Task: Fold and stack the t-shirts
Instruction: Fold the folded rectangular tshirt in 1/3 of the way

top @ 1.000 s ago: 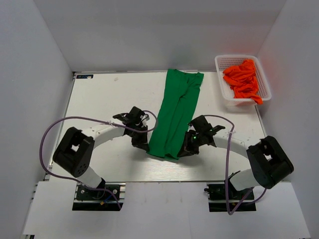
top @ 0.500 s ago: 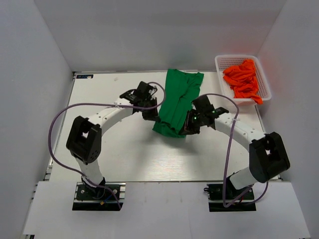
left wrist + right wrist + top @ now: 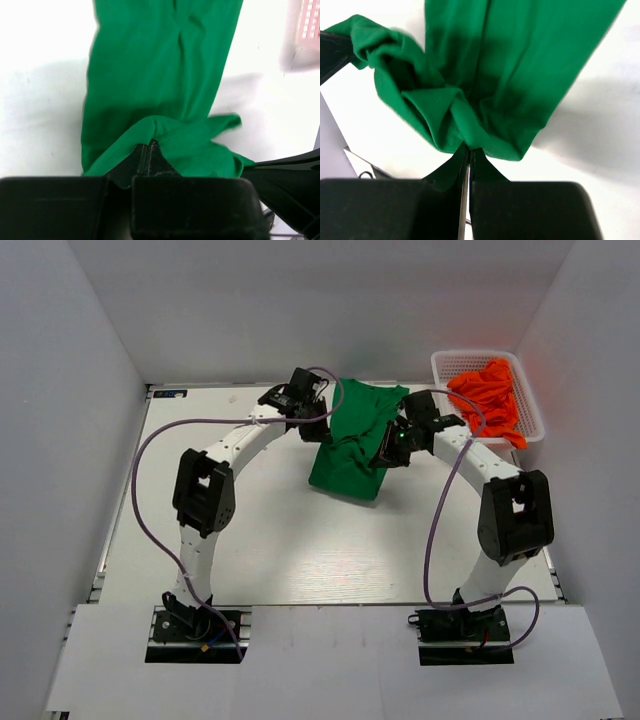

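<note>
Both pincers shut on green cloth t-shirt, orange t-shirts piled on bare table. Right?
No: the bright orange t-shirts lie in the white plastic mesh basket, per top view. Left pincer and right pincer do grip the green cloth t-shirt.

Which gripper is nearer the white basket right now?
Right. The right gripper, shut on the green t-shirt at one edge, sits just left of the basket in the top view. The left gripper holds the shirt's opposite edge, farther left.
</note>
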`<state>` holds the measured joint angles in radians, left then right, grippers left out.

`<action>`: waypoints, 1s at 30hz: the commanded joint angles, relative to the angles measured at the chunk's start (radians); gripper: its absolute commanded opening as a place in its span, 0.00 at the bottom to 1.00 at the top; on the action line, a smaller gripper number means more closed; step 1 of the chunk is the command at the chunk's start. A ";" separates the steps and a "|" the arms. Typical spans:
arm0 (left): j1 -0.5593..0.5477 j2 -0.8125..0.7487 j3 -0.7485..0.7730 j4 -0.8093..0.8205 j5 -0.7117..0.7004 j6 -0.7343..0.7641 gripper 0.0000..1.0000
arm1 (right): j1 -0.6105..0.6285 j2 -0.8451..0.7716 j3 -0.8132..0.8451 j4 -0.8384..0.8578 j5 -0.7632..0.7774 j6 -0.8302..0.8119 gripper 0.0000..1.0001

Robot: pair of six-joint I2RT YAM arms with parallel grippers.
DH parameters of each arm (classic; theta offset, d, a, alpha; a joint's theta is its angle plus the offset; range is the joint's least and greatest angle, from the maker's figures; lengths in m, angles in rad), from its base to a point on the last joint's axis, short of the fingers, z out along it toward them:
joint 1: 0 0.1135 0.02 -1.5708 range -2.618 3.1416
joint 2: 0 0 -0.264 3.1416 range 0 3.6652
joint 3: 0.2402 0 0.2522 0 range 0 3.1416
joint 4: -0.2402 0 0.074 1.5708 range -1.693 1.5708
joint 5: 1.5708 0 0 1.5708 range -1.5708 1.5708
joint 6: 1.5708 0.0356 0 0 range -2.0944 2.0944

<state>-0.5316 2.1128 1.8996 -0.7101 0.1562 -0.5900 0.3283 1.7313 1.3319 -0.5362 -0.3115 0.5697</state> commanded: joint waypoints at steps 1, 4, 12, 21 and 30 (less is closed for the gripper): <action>0.008 0.028 0.113 0.007 0.008 0.009 0.00 | -0.034 0.045 0.091 -0.042 -0.044 -0.050 0.00; 0.018 0.088 0.177 0.018 0.022 0.009 0.00 | -0.066 0.097 0.121 -0.045 -0.063 -0.059 0.00; 0.036 0.191 0.266 0.090 0.054 0.009 0.00 | -0.118 0.204 0.210 -0.016 -0.115 -0.080 0.00; 0.045 0.262 0.322 0.139 0.074 -0.001 0.00 | -0.156 0.304 0.300 0.007 -0.184 -0.108 0.00; 0.054 0.317 0.343 0.172 0.031 -0.010 0.24 | -0.176 0.379 0.361 0.054 -0.179 -0.096 0.21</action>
<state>-0.4873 2.4420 2.1990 -0.5743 0.2085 -0.5892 0.1627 2.1021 1.6352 -0.5320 -0.4747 0.4824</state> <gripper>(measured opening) 0.153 0.147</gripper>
